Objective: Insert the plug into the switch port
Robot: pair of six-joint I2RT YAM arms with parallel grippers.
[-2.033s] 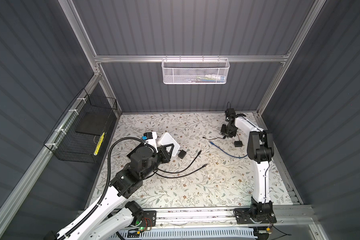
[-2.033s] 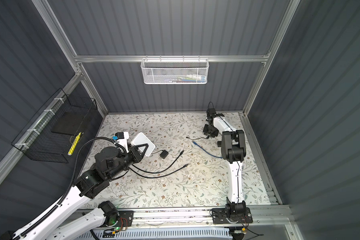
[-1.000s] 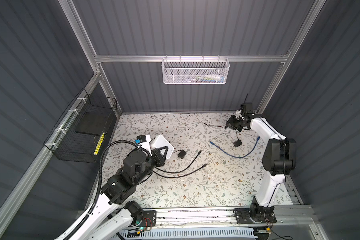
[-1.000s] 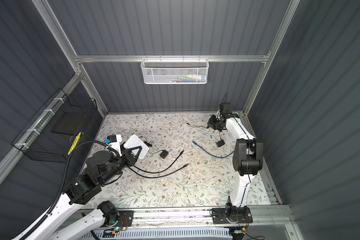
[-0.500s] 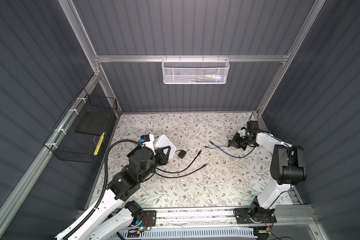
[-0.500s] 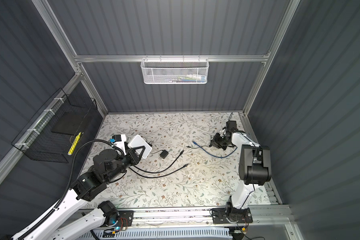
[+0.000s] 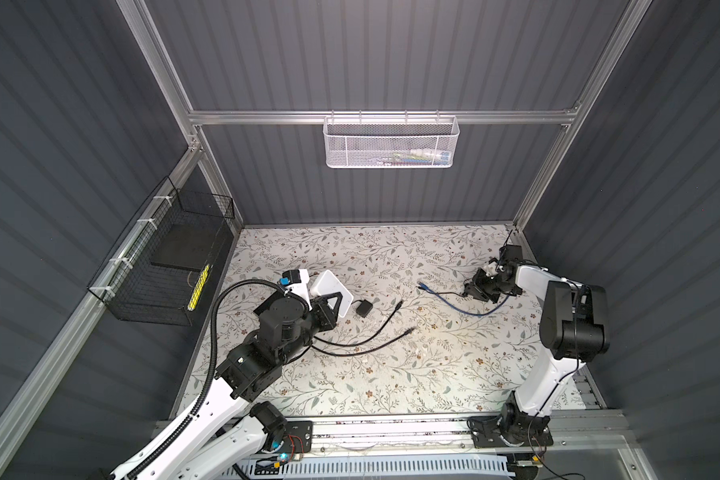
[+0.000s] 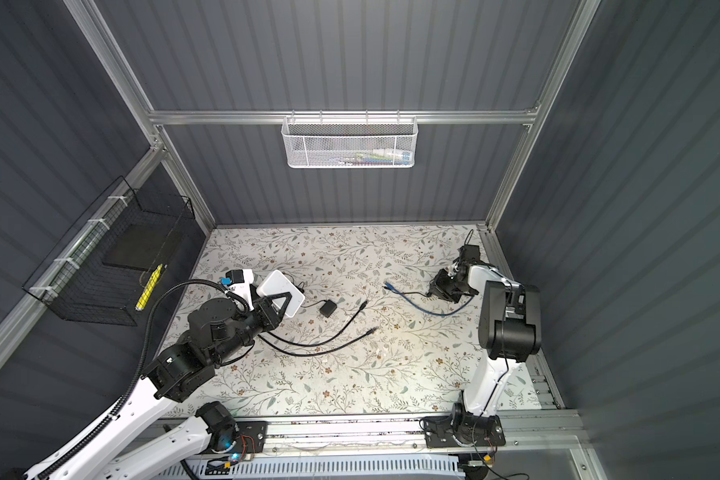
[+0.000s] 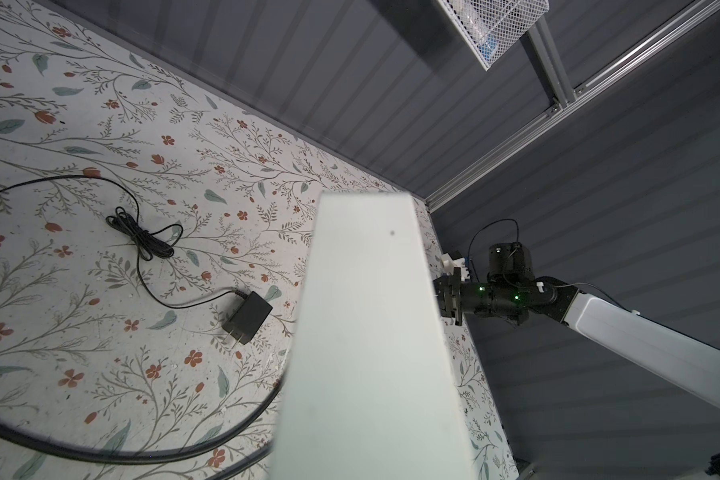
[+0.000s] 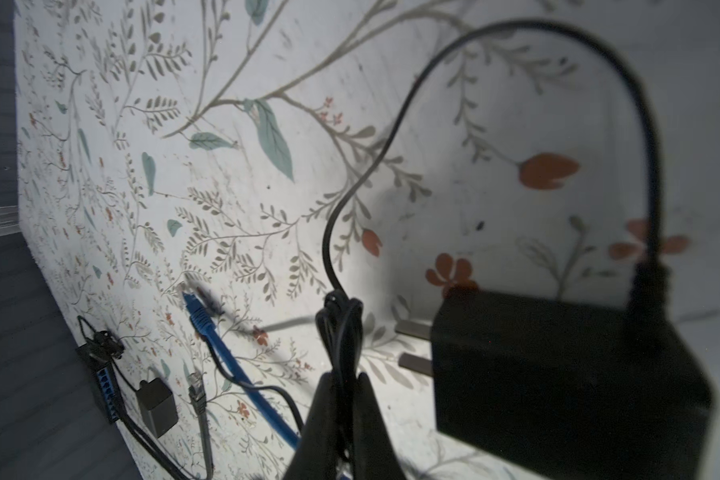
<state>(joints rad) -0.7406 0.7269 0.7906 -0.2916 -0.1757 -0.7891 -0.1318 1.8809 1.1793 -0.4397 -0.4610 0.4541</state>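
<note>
Right gripper [image 7: 474, 291] pinched on thin black cord [image 10: 337, 316] of black boxy power adapter [image 10: 558, 374]; moved from floral mat's [image 7: 391, 374] 1 o'clock corner to 3 o'clock. Blue ethernet cable plug [image 7: 421, 285] on mat at gripper's 9 o'clock. Left gripper [image 7: 333, 302] clamps white flat plastic switch [image 7: 329, 284], mat's 9 o'clock, barely shifted.

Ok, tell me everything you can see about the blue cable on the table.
The blue cable is a thin, flexible network-style lead in a blue sheath, lying slack on the floral table. Its free end, toward the table's middle, carries a blue-booted plug with a paler tip. It curves back toward the right gripper, which is shut on a bundled black cord. A thin black strand crosses it. Its other end is hidden.
</note>
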